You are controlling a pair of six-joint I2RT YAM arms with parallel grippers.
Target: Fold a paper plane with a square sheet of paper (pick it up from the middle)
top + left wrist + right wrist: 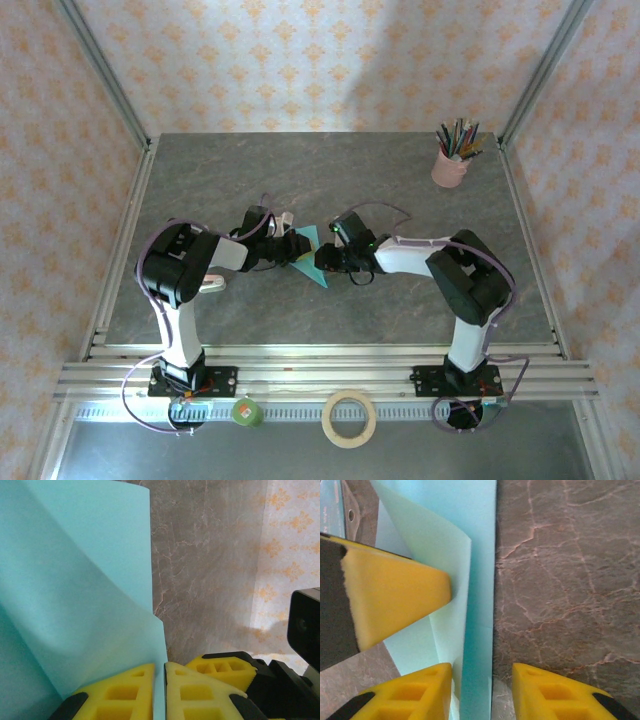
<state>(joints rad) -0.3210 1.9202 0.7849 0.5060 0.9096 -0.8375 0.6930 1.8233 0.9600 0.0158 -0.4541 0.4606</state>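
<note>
1 square sheet of paper, 1 pink cup (pens too bunched to count), 1 tape roll, 1 green object.

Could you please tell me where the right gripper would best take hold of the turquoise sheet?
Probably the straight, layered edge of the turquoise sheet. It stands upright between the open fingers of the right gripper, so closing squarely on it from this side should pinch all layers. Keep clear of the spot where the left gripper is shut on it.

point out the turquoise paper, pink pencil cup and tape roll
thin light turquoise sheet of paper (75,580), left wrist view, on its flat face
pink cup of pencils (449,171), top view, on the cup's wall
cream roll of tape (328,419), top view, on the ring's left band
</note>
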